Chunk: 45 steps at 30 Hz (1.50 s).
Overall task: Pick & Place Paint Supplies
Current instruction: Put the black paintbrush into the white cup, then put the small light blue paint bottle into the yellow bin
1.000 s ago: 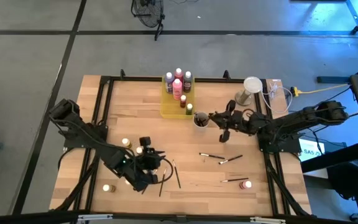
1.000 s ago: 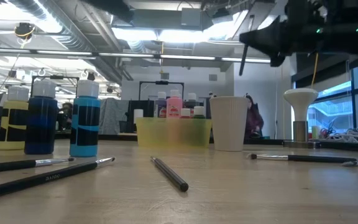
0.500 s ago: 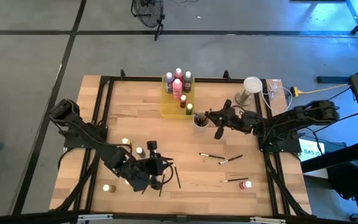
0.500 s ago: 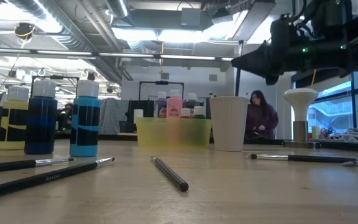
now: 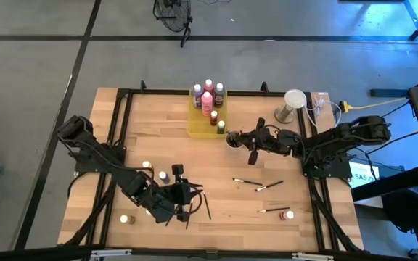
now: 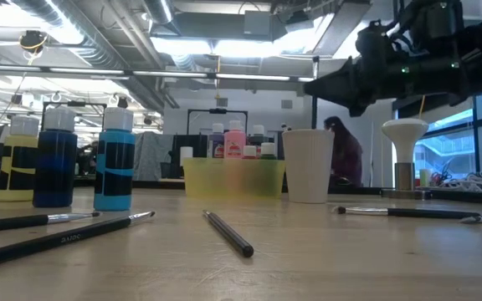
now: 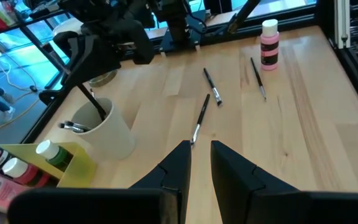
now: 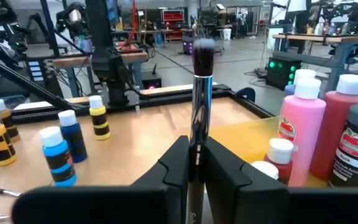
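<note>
My right gripper (image 5: 250,139) is shut on a dark brush (image 8: 199,93) with a round bristle head, just above the pale round cup (image 5: 233,141), which also shows in the low view (image 6: 308,165). The cup holds other brushes (image 7: 71,126). My left gripper (image 5: 183,201) is high over the near left of the table; its fingers (image 7: 197,163) stand a narrow gap apart and hold nothing. Loose brushes (image 5: 207,205) (image 5: 247,181) (image 5: 269,186) lie flat on the table. Small bottles (image 5: 145,167) (image 5: 162,175) (image 5: 124,218) stand near it, and a pink one (image 5: 289,214) stands near right. My right gripper pinches the brush's dark handle (image 8: 195,146) between its two fingers, which lie across it and come level from the table's right. The brush stands about upright, bristle head up. Its lower end (image 7: 99,111) reaches into the cup's mouth; whether it touches the cup I cannot tell.
The translucent yellow tray (image 5: 198,123) with several bottles (image 5: 207,98) stands at the far middle, just beyond the cup. A white mushroom-shaped stand (image 5: 293,101) and cables are at the far right. A person shows in the room beyond (image 6: 346,155).
My right gripper has moved toward the table's left, up to the cup, and the brush it holds now stands upright over the cup's mouth. My left gripper has moved a little toward the table's right edge.
</note>
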Available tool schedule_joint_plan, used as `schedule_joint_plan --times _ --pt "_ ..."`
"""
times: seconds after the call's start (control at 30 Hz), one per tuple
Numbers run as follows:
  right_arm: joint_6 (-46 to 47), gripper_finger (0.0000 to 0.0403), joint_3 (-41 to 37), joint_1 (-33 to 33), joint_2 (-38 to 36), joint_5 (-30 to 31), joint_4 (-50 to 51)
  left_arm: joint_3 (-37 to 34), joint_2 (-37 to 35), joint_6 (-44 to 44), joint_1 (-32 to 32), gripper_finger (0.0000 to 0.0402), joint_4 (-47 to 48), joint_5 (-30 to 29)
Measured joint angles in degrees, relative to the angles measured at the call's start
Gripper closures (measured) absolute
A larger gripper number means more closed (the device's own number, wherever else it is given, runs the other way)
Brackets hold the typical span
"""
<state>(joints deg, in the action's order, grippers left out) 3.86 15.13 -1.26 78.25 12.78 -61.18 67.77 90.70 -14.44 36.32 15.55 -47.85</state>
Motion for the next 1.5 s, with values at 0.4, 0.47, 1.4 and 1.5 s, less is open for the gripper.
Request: schedule_joint_plan --times 0.4,0.47,1.4,1.5 --pt "-0.24 0.0350 1.19 -0.70 2.74 3.78 1.30 0.00 0.00 -0.85 0.00 0.0347 0.04 2.12" --pt "-0.24 0.0345 1.19 -1.01 2.74 3.74 2.19 0.00 0.00 -0.85 0.00 0.0348 0.05 2.55" --pt "-0.46 0.0158 1.22 5.95 -7.18 -9.51 -0.90 0.00 -1.64 -8.74 -0.38 0.0335 8.92 5.65" --pt "-0.46 0.0159 1.21 6.47 -7.18 -9.59 -0.78 0.00 -1.77 -8.73 -0.98 0.0321 10.51 5.42"
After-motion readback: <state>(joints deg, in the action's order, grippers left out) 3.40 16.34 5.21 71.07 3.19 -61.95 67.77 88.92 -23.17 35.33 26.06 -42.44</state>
